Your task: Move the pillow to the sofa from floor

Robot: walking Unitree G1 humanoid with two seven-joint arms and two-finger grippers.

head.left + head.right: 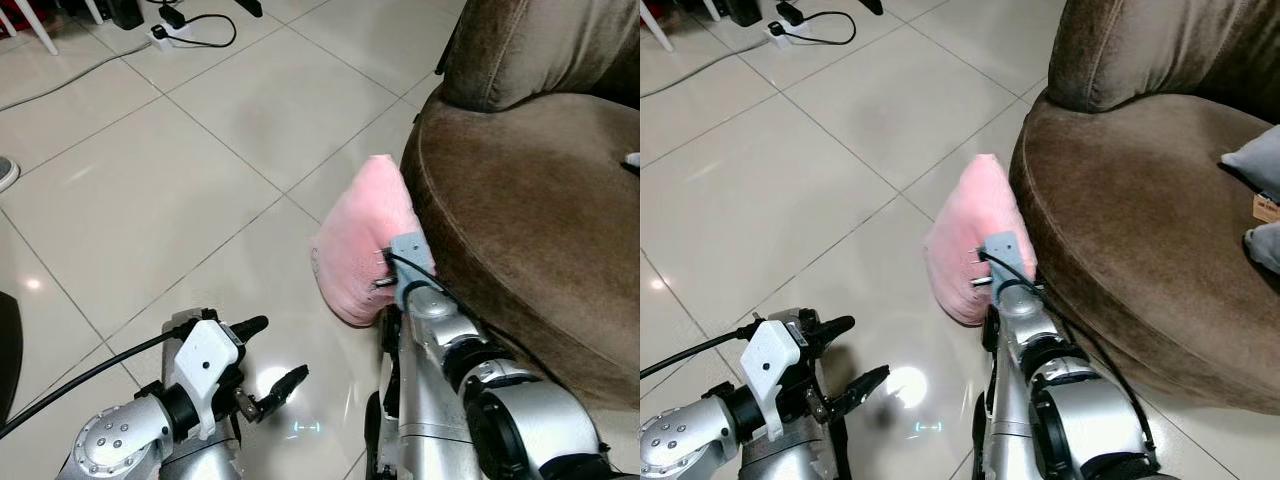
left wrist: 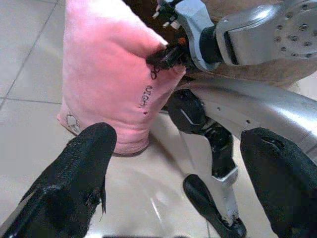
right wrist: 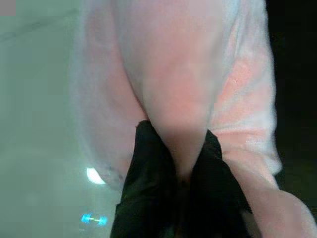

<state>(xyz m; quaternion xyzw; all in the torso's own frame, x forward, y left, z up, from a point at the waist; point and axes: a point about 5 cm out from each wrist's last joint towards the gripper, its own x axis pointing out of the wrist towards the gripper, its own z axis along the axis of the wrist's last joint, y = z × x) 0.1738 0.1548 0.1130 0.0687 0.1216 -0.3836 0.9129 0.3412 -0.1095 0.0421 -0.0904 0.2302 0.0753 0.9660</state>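
Observation:
A pink pillow (image 1: 362,235) hangs from my right gripper beside the brown sofa (image 1: 530,200). My right gripper (image 3: 178,135) is shut on a fold of the pillow's upper corner, close to the sofa's seat edge. The left wrist view shows those black fingers (image 2: 166,55) pinching the pink fabric. My left gripper (image 1: 275,350) hovers low over the tiles to the left of the pillow, open and holding nothing. I cannot tell whether the pillow's bottom edge touches the floor.
A grey cushion (image 1: 1258,160) lies on the sofa seat at the right. A power strip with a black cable (image 1: 175,30) lies on the floor at the back left, near white furniture legs (image 1: 40,30). Bare tiles (image 1: 150,190) stretch across the left.

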